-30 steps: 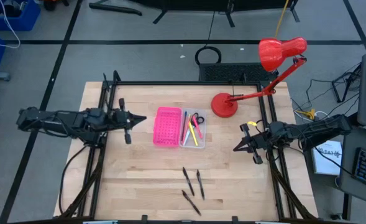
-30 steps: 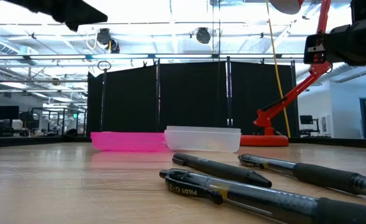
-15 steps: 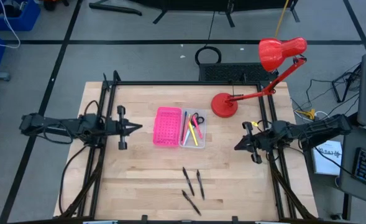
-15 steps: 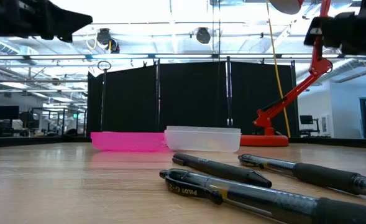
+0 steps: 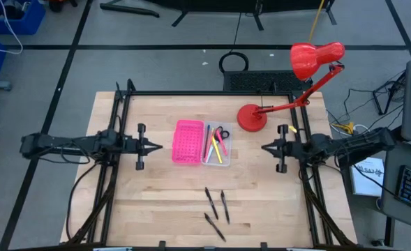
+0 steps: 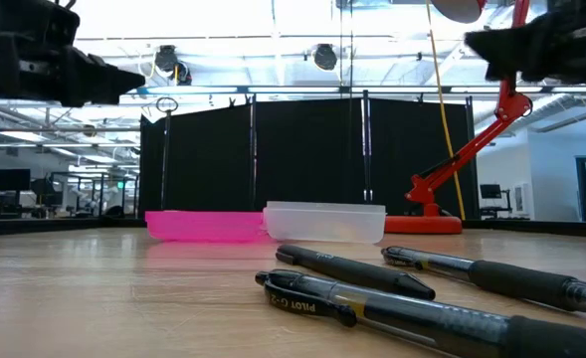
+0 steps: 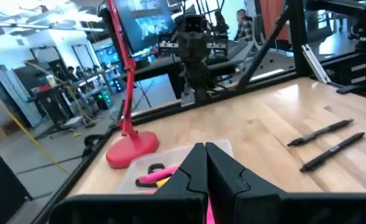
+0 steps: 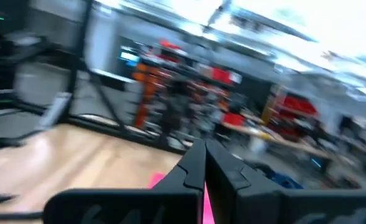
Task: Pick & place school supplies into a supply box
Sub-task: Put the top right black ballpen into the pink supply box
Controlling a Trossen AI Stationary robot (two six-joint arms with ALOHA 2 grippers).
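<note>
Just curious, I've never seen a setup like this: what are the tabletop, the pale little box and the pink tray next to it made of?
The tabletop looks like light wood with a smooth finish: plank seams and grain show. The whitish rectangular box seems to be translucent plastic, cloudy and faintly glossy. The pink perforated rectangular tray is probably plastic too: bright, uniform colour with rows of holes.

Both arms are dark, near-black, built of slim tubular links joined by chunkier cylindrical joints. Each ends in a tool with a short crossbar and two tapering fingers that meet in a point: the left tool and the right tool. Up close, the left tool's fingers are matte black, angular wedges with bevelled edges. Black cables trail in loops from each arm's base beside the worktop.
</note>
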